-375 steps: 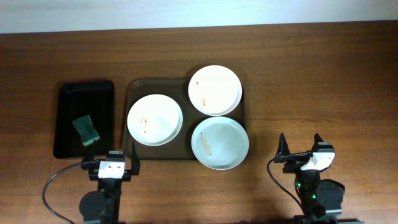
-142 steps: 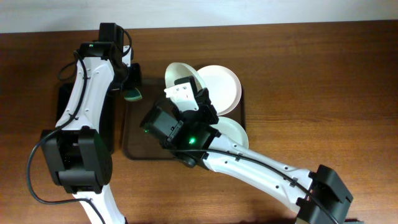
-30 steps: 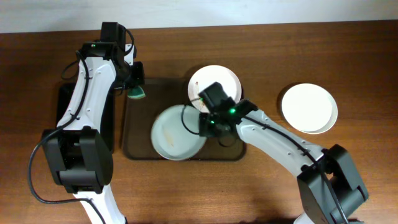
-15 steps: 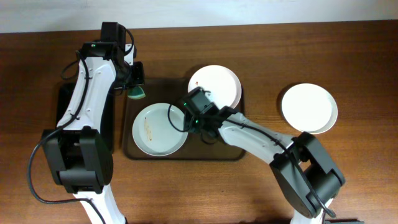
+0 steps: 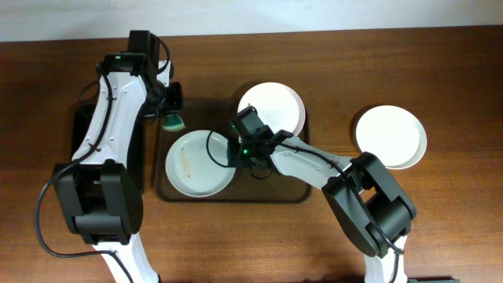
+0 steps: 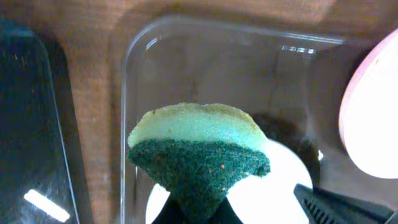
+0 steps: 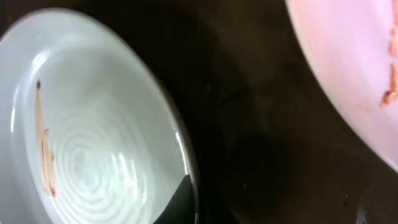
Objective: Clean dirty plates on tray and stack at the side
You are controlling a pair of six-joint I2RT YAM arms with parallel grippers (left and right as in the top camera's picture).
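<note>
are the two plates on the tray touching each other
Apart. The right wrist view shows a dark strip of tray between the pale plate and the white plate.

- tray (image 5: 251,190) in the middle, narrower tray (image 5: 78,149) just left of it
- front-left plate (image 5: 196,165) and back-right plate (image 5: 277,106) on the tray
- lone plate (image 5: 391,136) on the table (image 5: 448,71), well right

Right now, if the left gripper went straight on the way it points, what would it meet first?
Probably the bare floor of the tray, sponge first, just beside the pale plate; depth is unclear.
</note>
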